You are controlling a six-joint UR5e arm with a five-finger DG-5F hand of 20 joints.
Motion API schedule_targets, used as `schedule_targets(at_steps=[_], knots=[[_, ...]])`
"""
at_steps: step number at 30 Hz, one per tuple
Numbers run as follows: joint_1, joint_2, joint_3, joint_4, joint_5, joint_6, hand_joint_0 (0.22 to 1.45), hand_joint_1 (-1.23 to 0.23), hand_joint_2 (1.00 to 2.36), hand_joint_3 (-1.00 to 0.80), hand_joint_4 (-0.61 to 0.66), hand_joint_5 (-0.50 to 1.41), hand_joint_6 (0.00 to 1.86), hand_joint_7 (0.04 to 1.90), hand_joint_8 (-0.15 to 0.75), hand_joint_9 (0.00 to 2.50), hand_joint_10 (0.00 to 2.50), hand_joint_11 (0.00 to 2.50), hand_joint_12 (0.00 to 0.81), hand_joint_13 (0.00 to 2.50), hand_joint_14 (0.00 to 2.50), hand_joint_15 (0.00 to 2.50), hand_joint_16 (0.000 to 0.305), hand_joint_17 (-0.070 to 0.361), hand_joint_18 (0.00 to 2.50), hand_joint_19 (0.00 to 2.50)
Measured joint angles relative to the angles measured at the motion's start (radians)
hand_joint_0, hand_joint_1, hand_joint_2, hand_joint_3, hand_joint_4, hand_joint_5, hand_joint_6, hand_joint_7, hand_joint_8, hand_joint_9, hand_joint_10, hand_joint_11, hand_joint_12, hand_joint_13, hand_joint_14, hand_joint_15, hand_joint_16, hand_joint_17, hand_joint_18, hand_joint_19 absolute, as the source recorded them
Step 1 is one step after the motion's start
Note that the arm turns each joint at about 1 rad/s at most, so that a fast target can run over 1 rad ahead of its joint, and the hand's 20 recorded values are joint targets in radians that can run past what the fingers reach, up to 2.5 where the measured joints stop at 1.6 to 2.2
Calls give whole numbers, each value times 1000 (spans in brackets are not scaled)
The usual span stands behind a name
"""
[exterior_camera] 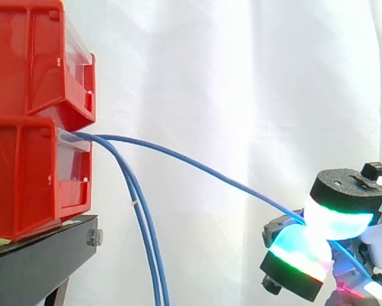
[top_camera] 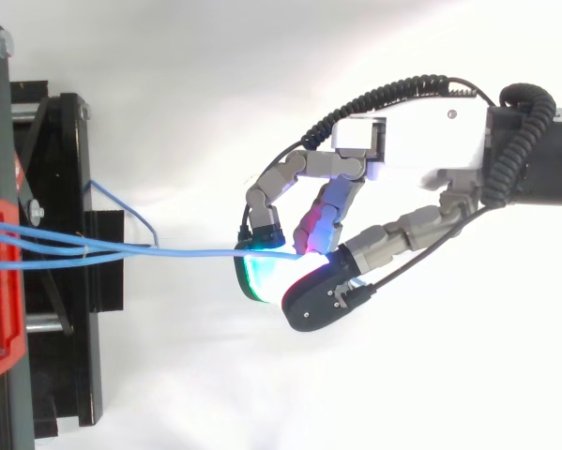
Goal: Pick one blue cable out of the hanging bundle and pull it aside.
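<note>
Top view, robot hand (top_camera: pixel 417 141) seemingly pinching cable (top_camera: pixel 196 251)

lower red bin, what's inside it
Blue cables come out of the lower red bin's front opening; one runs to the hand, pinched between its pads. Their ends inside are hidden by its wall.

I can read no text, number or sign here, neither on the red bins (exterior_camera: pixel 31 115) nor the black stand (exterior_camera: pixel 37 264).

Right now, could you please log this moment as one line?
robot hand: shut on blue cable | cable: stretched away from bundle | bundle: hangs from red bins
</note>
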Motion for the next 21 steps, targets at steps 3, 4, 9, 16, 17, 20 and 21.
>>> schedule_targets(at_steps=[3, 4, 9, 16, 17, 20, 21], knots=[[0, 0, 0, 0, 0, 0, 515, -557, 1001, -483, -16, -37, 800, 1044, 220, 1193, 19, 568, 247, 847, 22, 535, 39, 89, 700, 513], [0, 0, 0, 0, 0, 0, 500, -524, 1000, -500, 0, -47, 811, 999, 226, 1195, 18, 561, 251, 850, 21, 531, 41, 92, 703, 510], [-1, 0, 0, 0, 0, -3, 482, -410, 1000, -500, 6, -47, 783, 989, 233, 1196, 18, 558, 260, 842, 21, 526, 43, 97, 696, 512], [-11, 0, 1, -1, 6, 16, 572, -519, 1013, -341, 18, -53, 837, 1027, 223, 1190, 20, 581, 238, 823, 20, 529, 38, 85, 654, 529], [-12, 1, 1, -2, 8, 23, 573, -528, 1013, -328, 15, -53, 840, 1024, 222, 1190, 23, 576, 235, 824, 20, 525, 38, 85, 656, 529], [-13, 1, 2, -2, 11, 38, 573, -567, 1016, -260, 5, -52, 849, 1055, 227, 1190, 22, 597, 230, 820, 20, 520, 38, 84, 662, 526], [-13, 1, 2, -3, 12, 40, 575, -596, 1016, -219, 0, -47, 854, 1056, 235, 1199, 22, 583, 243, 832, 21, 505, 40, 91, 687, 510]])
